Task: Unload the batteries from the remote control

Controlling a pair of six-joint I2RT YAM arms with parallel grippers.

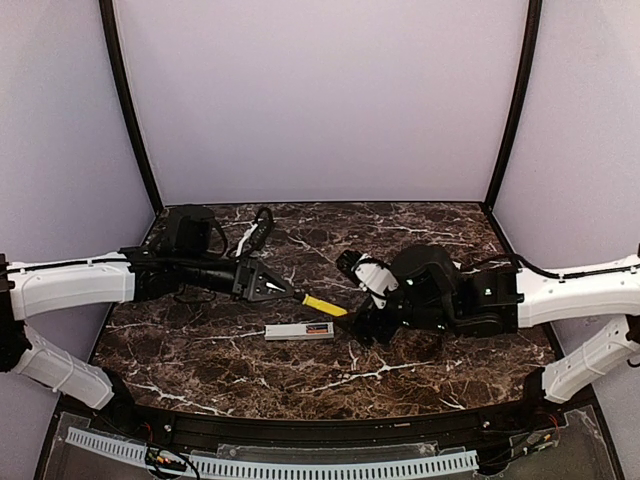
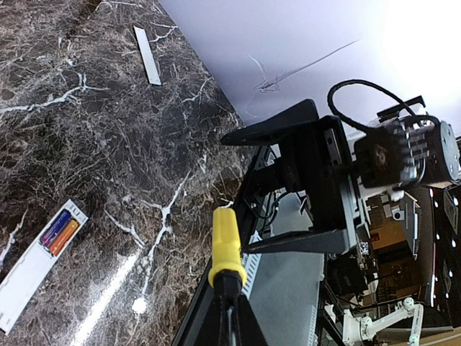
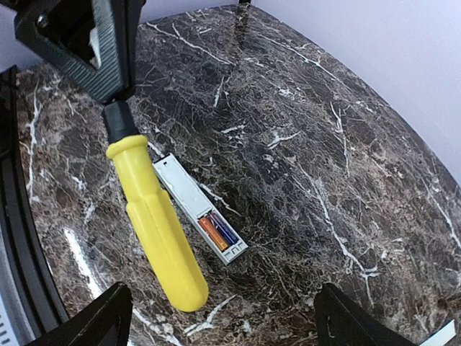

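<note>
White slim bar-shaped remote control (image 1: 300,331) lies recess-up on the dark marbled stone surface (image 1: 420,380), nearer the arm bases than both pincers and touching neither. Two small cylindrical batteries (image 3: 220,232), one orange and one purple-blue, sit side by side at one end of its recess. Left pincer (image 1: 283,288) is clamped tight on the dark neck of the yellow-handled screwdriver (image 3: 158,231), handle pointing at the right pincer (image 3: 227,328), which stands wide apart, grips nothing, the handle's free end near its gap, apparently clear of both fingers.
</note>
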